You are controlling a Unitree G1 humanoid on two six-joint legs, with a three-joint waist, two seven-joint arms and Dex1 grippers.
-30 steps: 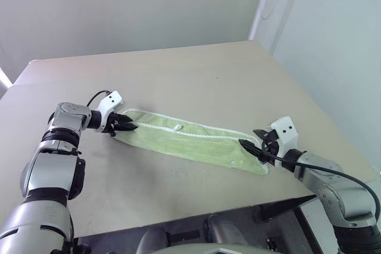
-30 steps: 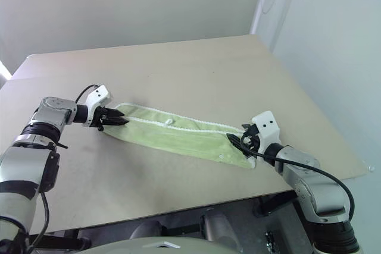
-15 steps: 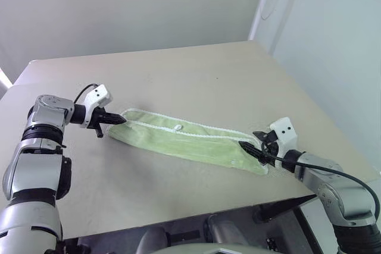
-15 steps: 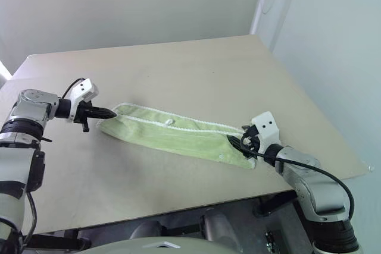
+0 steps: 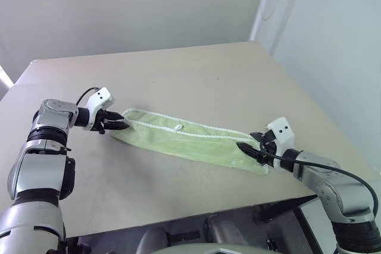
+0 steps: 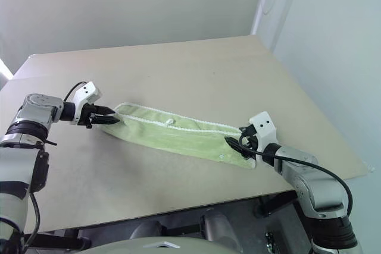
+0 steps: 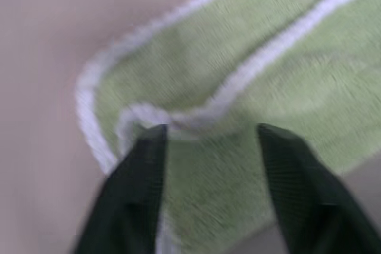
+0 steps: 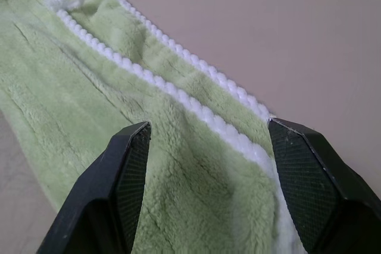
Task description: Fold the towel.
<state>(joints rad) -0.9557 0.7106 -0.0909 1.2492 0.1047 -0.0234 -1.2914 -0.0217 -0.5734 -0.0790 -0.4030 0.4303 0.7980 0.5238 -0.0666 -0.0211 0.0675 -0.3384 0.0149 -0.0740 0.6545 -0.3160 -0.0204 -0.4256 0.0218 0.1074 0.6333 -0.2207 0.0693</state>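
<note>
A pale green towel (image 5: 190,140) lies folded into a long strip slantwise across the tan counter (image 5: 196,75), its white loop tag (image 5: 177,127) on top. The left pincer (image 5: 116,125) sits at the strip's far-left end, the right pincer (image 5: 249,150) at its near-right end. Each wrist view shows what the head views cannot: both pincers released, fingers (image 8: 125,182) spread over the terry, nothing pinched.

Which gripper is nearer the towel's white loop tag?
Left. The left gripper sits at the towel's far end; the tag lies closer to it than the right gripper.
</note>
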